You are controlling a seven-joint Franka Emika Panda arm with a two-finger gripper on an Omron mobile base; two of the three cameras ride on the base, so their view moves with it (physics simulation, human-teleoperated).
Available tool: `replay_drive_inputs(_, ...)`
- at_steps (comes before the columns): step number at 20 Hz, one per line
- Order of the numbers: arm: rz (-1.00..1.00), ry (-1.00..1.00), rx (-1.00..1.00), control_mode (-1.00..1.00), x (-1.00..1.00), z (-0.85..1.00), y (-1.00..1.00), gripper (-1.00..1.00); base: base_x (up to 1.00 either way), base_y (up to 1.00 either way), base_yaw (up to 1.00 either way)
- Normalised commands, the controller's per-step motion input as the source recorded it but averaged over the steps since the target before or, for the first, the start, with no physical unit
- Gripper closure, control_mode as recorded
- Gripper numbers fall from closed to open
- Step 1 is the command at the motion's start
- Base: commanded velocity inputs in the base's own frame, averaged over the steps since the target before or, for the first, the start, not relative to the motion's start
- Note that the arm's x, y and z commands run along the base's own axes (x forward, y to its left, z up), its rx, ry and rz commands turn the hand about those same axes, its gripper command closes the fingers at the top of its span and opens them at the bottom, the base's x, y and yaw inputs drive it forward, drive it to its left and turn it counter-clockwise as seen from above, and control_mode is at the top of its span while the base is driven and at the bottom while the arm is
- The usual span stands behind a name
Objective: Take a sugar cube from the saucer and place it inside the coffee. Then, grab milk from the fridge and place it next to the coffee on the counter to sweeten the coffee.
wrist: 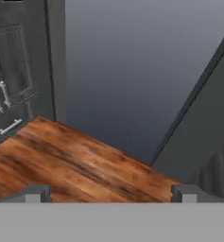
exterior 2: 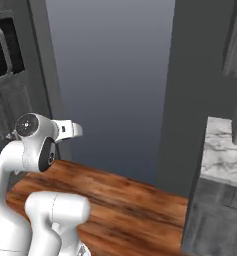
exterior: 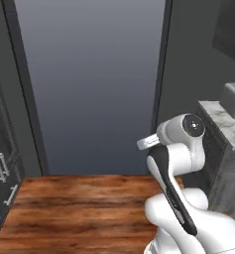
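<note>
Fridge [exterior: 89, 84] stands straight ahead of the arm, its flat grey door shut and rising from the wooden floor [exterior: 79, 208]. Right of the fridge, past a dark panel, sits the counter [exterior 2: 222, 155], a white marble slab with a grey boxy appliance [exterior: 234, 99] on it. Left of the fridge are grey cabinets [wrist: 12, 90] with metal handles. The gripper [wrist: 111, 193] faces the fridge door, its fingertips [wrist: 35, 193] spread wide apart with nothing between them.
</note>
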Motion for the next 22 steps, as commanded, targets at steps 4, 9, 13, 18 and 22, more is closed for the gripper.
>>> replay_drive_inputs(4,0.0,0.0,0.0,1.0,0.0,0.0,0.0,-1.0,0.45,-0.09,0.75)
replay_drive_inputs(9,0.0,0.0,0.0,1.0,0.0,0.0,0.0,-1.0,0.4,-0.06,0.77)
replay_drive_inputs(13,0.0,0.0,0.0,1.0,0.0,0.0,0.0,-1.0,0.35,-0.01,0.76)
replay_drive_inputs(18,0.0,0.0,0.0,1.0,0.0,0.0,0.0,-1.0,0.28,0.0,0.7)
replay_drive_inputs(22,0.0,0.0,0.0,1.0,0.0,0.0,0.0,-1.0,0.13,0.0,0.53)
